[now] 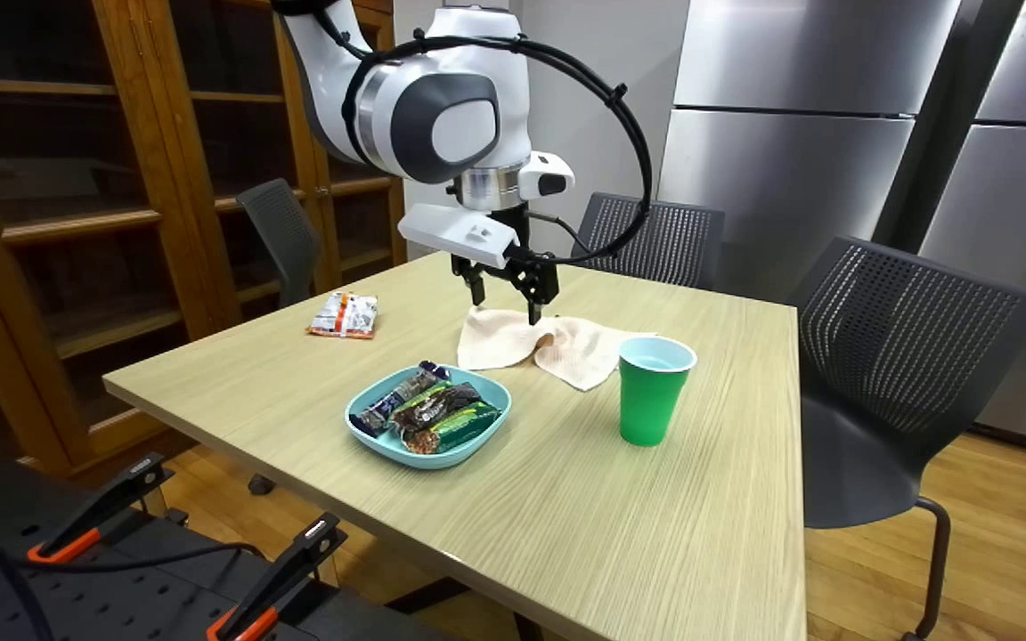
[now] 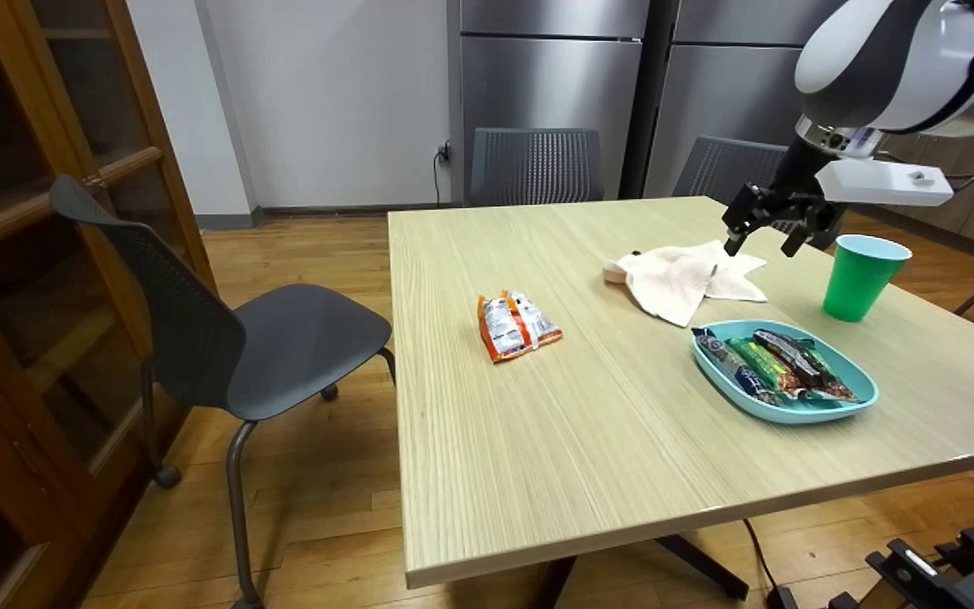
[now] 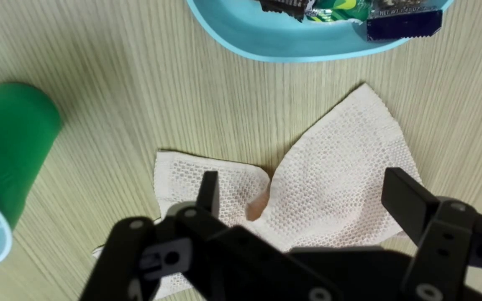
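A robot's black two-fingered gripper (image 3: pixel 302 188) hangs above a crumpled, cream waffle-weave cloth (image 2: pixel 681 275) on a pale wood-grain table (image 1: pixel 700 543), its fingers spread wide apart. In the wrist view, a fold opens on something brown (image 3: pixel 258 207), mostly hidden. The cloth's pointed corner faces the rim of a light-blue rounded tray (image 1: pixel 428 460) holding wrapped snack bars (image 1: pixel 435 405), a slim strip of tabletop between the two. Near the cloth, a tapered green cup (image 1: pixel 651 401) with a pale interior stands upright, set in from the table's edge; beyond that edge is a dark grey mesh-backed chair (image 1: pixel 914 347). A silver-and-orange snack bag (image 2: pixel 519 326) lies well apart, a broad stretch of wood separating it from cloth and tray in both exterior views.
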Available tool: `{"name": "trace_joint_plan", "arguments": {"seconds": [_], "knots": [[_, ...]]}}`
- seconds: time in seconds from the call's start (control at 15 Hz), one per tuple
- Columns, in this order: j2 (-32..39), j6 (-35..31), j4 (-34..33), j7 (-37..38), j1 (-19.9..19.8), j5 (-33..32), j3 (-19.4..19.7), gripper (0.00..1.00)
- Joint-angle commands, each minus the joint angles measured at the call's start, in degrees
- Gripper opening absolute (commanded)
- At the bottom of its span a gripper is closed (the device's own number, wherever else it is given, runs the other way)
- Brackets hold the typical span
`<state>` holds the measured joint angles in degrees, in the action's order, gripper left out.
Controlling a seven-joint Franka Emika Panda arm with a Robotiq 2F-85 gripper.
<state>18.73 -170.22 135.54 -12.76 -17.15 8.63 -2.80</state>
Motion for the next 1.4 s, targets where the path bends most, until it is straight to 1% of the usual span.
{"name": "trace_joint_plan", "arguments": {"seconds": [0.0,0.2,0.47,0.6,0.8,1.33], "knots": [[0.59,-1.78,-0.37,-0.65,-0.16,0.12,-0.31,1.00],[1.69,-1.42,-2.21,-1.02,-0.24,-0.80,-0.02,1.00],[5.29,1.93,-7.12,-1.79,0.36,-3.52,1.33,1.00],[7.26,2.68,-9.59,-2.28,0.02,-4.51,1.17,1.00],[10.16,3.62,-13.26,-4.20,-1.00,-5.07,-0.17,1.00],[17.49,7.17,-22.06,-5.52,-0.74,-6.44,0.03,1.00]]}}
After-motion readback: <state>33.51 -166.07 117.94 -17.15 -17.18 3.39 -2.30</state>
